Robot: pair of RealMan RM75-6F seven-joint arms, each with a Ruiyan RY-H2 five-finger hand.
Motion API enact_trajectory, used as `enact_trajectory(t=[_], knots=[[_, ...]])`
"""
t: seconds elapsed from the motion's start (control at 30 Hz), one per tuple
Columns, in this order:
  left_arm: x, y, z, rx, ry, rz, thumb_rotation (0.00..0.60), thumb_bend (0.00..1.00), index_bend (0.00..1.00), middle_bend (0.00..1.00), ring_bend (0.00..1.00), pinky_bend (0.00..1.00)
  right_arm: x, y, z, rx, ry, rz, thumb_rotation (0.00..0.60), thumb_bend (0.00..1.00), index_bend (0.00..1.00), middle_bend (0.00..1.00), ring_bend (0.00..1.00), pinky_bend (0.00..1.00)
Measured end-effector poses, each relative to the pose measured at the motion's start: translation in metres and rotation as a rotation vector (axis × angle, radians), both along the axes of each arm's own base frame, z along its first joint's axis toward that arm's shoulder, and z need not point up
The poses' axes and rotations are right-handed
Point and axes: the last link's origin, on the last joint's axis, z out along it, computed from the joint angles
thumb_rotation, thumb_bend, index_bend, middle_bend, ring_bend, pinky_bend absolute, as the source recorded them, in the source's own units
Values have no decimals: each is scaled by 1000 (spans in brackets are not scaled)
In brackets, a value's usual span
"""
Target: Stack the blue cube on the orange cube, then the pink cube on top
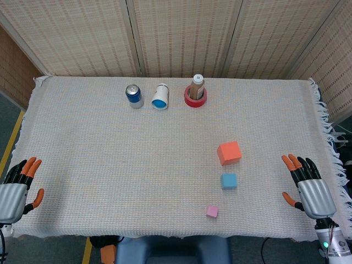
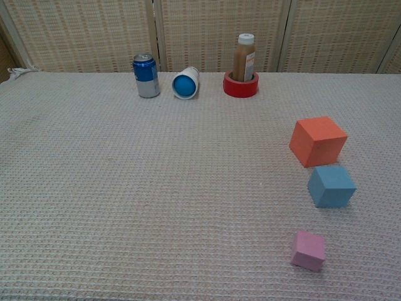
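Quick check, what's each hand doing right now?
Left hand: open, holding nothing, at the near table edge.
Right hand: open, holding nothing, fingers apart.

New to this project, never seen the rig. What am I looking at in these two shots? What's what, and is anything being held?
Two-armed robot with humanlike hands, seated at a cloth-covered table. The head view looks down from above; the chest view looks across from lower. The left hand and right hand hover at the near corners, fingers apart, holding nothing. The orange cube, blue cube and pink cube lie separately on the right side, unstacked. At the far edge: a soda can, a tipped cup, and a brown bottle standing inside a red tape roll.
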Motion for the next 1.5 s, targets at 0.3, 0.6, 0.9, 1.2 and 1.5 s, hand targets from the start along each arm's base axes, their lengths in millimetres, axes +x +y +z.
enact_trajectory(t=[0.3,0.6,0.9,1.2,1.5], knots=[[0,3,-7,-35,-4,24,600,451,0,0,0,97,-3,-3,-15,62,19,-33,600,141,0,0,0,0],[0,8,-9,-74,-29,32,600,453,0,0,0,97,30,-22,-68,190,6,6,600,143,179,0,0,0],[-3,9,-3,-100,-71,43,600,453,0,0,0,99,65,-31,-128,221,15,29,600,149,284,0,0,0],[-4,8,3,-113,-110,36,600,454,0,0,0,100,74,-39,-155,184,24,6,600,149,282,0,0,0],[-5,9,5,-120,-121,36,600,454,0,0,0,103,73,-43,-153,138,-2,-12,600,149,281,0,0,0]])
